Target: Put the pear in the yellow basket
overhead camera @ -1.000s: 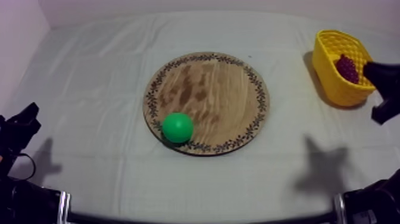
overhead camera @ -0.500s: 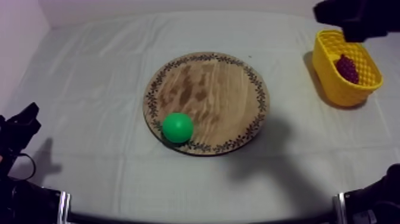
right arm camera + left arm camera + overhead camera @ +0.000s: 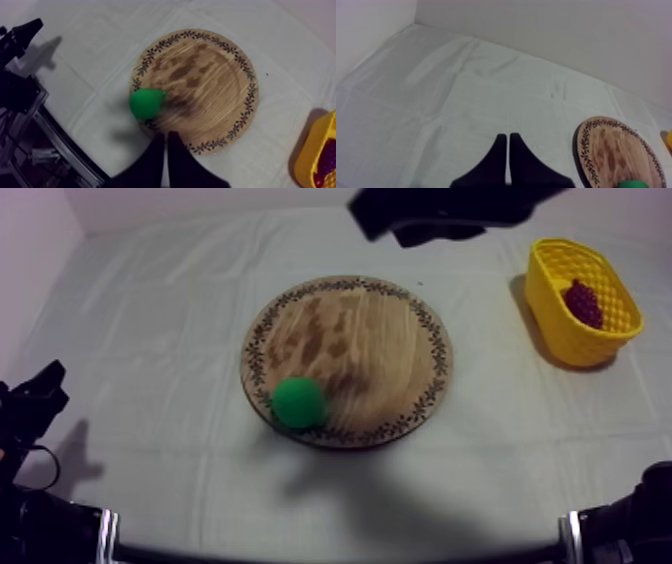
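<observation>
Nearest to you, at the table's left edge, your left gripper (image 3: pixel 507 136) is resting low over the bare cloth (image 3: pixel 160 318), its two black fingers lying pressed together in a narrow wedge with nothing between them; the wooden board (image 3: pixel 390 338) is sitting off to its side, well apart from it. Moving in from there, the pear (image 3: pixel 298 402) is lying on the board, right at the patterned rim on the side closest to you and touching the wood (it is showing as a round green shape, its narrower end pointing toward the board's middle in the right wrist view). A soft shadow is falling across the wood just beside it. Your right gripper (image 3: pixel 166 135) is hanging high over the far side of the table, looking straight down, and its fingers are also closed together into a thin wedge, holding nothing; the pear is sitting well away from their tips, not touched. Farther back and off to the right, the yellow basket (image 3: pixel 555 323) is standing upright on the cloth, well clear of the board, with a bunch of grapes (image 3: pixel 583 302) lying inside it. At the far edge of the table, your right arm (image 3: pixel 450 208) is reaching in as a dark shape above the board's far side.
</observation>
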Robot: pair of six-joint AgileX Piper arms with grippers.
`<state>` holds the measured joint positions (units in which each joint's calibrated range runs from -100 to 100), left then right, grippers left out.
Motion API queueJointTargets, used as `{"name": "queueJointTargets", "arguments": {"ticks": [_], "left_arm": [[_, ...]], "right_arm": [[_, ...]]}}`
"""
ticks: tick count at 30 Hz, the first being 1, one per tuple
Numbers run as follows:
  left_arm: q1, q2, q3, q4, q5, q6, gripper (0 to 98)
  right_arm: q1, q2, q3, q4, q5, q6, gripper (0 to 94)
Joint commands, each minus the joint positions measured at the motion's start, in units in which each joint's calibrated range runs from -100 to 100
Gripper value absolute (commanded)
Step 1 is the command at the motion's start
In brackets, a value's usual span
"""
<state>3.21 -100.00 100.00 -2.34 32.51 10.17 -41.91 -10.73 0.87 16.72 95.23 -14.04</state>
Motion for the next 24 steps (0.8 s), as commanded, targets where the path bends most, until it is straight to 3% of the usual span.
{"name": "queueJointTargets", "arguments": {"ticks": [1,7,24], "left_arm": [[0.0,0.0,0.0,0.02,0.0,0.0,0.1],[0.0,0.0,0.0,0.02,0.0,0.0,0.1],[0.0,0.0,0.0,0.02,0.0,0.0,0.1]], "right_arm": [[-0.1,5.1,-5.8,0.1,1.6,-1.9,0.2],[0.1,13.4,-11.4,-0.7,2.8,-5.8,0.2],[0.7,31.9,-11.1,-7.6,3.3,-11.5,0.2]]}}
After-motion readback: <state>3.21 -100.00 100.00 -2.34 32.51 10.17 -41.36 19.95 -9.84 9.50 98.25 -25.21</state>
